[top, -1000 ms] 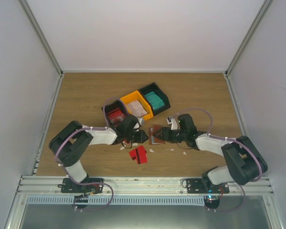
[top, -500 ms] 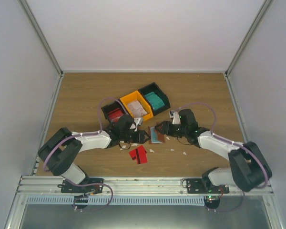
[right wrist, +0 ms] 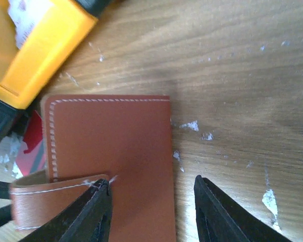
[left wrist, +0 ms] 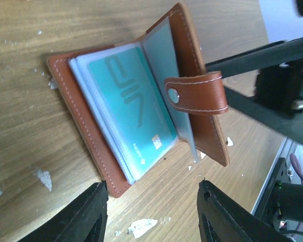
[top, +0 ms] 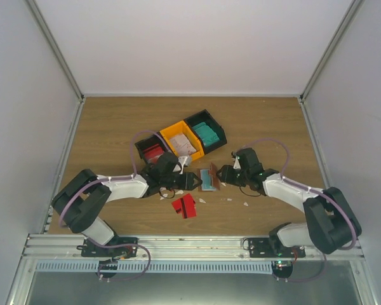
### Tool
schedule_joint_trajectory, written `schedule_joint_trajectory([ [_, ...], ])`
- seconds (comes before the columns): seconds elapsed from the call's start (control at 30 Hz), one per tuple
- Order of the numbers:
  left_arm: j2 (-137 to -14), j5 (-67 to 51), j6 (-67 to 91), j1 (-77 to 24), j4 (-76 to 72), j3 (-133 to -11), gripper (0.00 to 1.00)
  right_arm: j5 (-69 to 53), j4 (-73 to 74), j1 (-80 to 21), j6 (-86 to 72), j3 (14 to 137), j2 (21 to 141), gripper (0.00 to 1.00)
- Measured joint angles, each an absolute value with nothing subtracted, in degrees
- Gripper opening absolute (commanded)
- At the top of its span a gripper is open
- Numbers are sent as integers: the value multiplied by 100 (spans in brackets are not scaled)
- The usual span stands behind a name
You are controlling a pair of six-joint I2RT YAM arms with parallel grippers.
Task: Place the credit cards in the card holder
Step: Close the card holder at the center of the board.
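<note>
wood tabletop (top: 114,127) | card holder (left wrist: 116,116) lies open mid-table, likely splayed for loading | right gripper (right wrist: 150,182) fingers apart, seemingly propping its cover | left gripper (left wrist: 150,185) fingers apart, empty, just beside it | count: one holder, one teal card (left wrist: 134,113) pocketed, loose red cards (top: 185,206) toward near edge, number unclear, three joined bins (top: 167,133)

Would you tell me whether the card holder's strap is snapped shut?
No, the card holder lies open with its strap hanging unfastened.
</note>
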State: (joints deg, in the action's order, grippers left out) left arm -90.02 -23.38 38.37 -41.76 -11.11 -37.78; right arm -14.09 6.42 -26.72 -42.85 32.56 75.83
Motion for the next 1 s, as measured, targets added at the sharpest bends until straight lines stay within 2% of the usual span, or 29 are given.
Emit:
schedule_joint_trajectory([
  [0.37,-9177,-2464,3962,-4176,-1520,-3726,61,-1938,390,-2836,-3894,3417,8573,46],
  [0.47,-9349,-2460,3966,-4176,-1516,-3747,56,-2012,237,-2869,-3879,3435,8670,46],
  [0.63,-9699,-2342,3977,-4176,-1297,-3905,41,-2141,49,-2877,-3887,3415,8726,46],
  [1.0,-9760,-1605,3986,-4187,-906,-4160,38,-2440,-650,-2886,-4189,3079,8722,47],
])
